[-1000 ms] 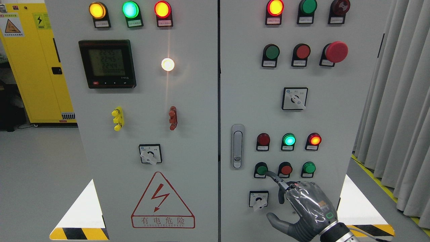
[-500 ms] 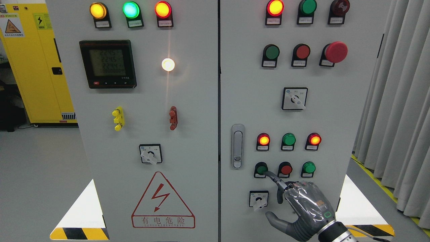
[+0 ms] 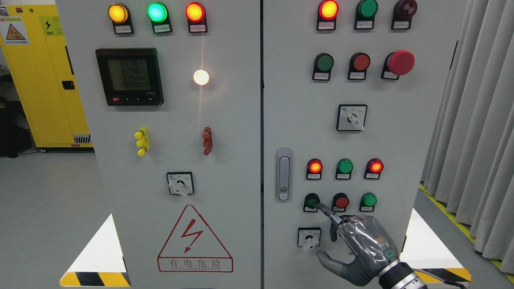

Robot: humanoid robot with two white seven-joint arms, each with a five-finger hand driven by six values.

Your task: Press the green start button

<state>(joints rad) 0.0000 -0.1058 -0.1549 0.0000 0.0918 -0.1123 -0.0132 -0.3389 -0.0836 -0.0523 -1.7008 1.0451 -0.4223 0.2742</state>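
The green start button (image 3: 311,200) sits at the left of the lower button row on the right cabinet door (image 3: 393,132). My right hand (image 3: 359,245) comes in from the lower right. Its index finger (image 3: 324,210) is stretched out with the tip touching the green button's lower right edge. The other fingers are curled and the thumb sticks out to the left, holding nothing. In the lamp row above, the left red lamp (image 3: 315,166) and the right red lamp (image 3: 375,166) are lit, and the middle green lamp (image 3: 344,166) is dark. The left arm is not in view.
A red button (image 3: 341,202) and another green button (image 3: 368,199) sit right of the pressed one. A rotary switch (image 3: 309,237) is just below the finger, and a door handle (image 3: 284,174) to its left. A red mushroom stop button (image 3: 400,62) is higher up. Curtains (image 3: 478,120) hang at the right.
The middle green lamp above the button went dark and the left red lamp lit up. My right hand shifted slightly up and left, with the fingertip staying on the green button.
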